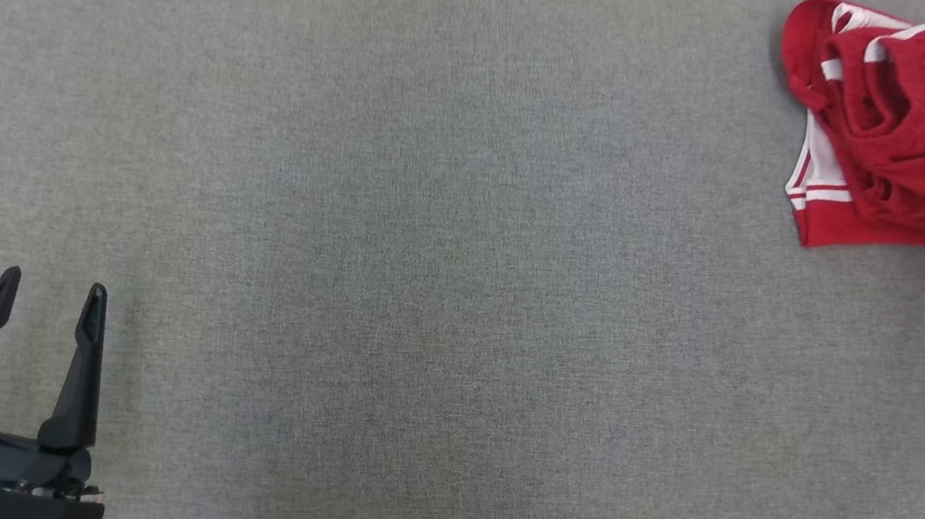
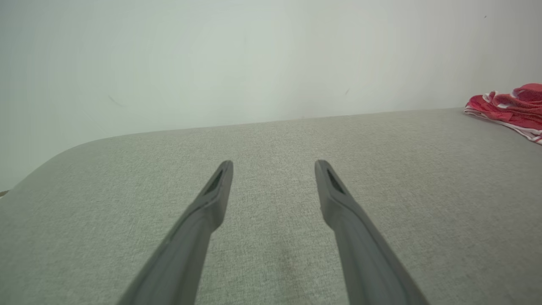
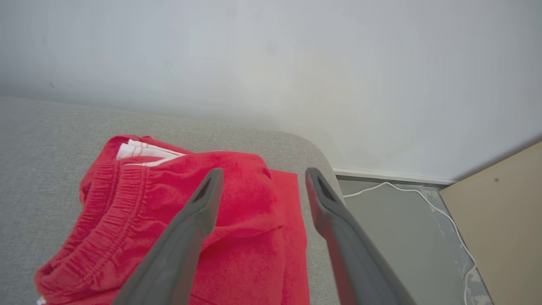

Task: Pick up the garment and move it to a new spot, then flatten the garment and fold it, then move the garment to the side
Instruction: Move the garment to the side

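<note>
Shorts (image 1: 912,137), seemingly soft and light, lie bunched at the table's (image 1: 429,247) far right corner beneath my right gripper (image 3: 263,173), which like my left gripper (image 1: 54,283) gapes empty; the gathered waistband (image 3: 106,199) looks the firmest hold.

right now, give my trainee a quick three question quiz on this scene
1. True or false: the left gripper holds the red garment.
2. In the head view, where on the grey surface does the red garment lie? A: far right corner. B: centre. C: near left corner.
3. Fill in: the jaws of the right gripper stand ____.
Key: 1 false; 2 A; 3 open.
</note>
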`<state>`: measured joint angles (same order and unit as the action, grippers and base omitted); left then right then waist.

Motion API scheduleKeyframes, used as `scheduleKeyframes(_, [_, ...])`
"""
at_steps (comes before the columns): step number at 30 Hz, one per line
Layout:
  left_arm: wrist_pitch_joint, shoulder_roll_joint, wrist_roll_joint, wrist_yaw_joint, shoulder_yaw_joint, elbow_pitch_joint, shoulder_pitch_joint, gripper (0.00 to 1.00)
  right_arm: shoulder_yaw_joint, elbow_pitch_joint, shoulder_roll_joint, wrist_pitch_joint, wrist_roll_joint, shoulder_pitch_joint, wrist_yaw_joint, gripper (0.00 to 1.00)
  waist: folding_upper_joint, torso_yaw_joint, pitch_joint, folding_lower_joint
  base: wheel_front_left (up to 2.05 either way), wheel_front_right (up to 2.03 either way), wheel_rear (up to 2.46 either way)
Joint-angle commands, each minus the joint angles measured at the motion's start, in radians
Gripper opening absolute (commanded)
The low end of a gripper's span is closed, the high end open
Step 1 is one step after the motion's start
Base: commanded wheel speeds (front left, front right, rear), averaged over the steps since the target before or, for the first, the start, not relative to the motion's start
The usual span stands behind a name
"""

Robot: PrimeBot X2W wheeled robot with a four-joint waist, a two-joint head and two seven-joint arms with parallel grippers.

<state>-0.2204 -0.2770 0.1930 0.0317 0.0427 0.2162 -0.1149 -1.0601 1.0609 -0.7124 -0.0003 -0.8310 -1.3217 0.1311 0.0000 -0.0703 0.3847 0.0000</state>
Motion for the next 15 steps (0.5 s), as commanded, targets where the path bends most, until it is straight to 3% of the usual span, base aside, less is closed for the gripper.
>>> scheduleKeyframes(1, [-0.010,0.005,0.006,-0.006,-0.001,-0.010,0.006,1.00,0.008,0.002,0.014,-0.028,-0.004,-0.006,-0.001,1.00,0.0000,-0.001,-0.024,0.0000,0.00,0.00,0.00])
scheduleKeyframes(8, [-0.029,0.032,0.022,-0.017,0.000,-0.042,0.038,1.00,0.070,-0.044,0.066,-0.177,-0.082,0.054,-0.001,1.00,0.0000,0.004,-0.100,0.0000,0.00,0.00,0.00])
scheduleKeyframes(15, [-0.036,0.049,0.033,-0.027,0.005,-0.072,0.076,1.00,0.127,-0.114,0.116,-0.251,-0.139,0.159,-0.001,1.00,0.0000,0.008,-0.184,0.0000,0.00,0.00,0.00])
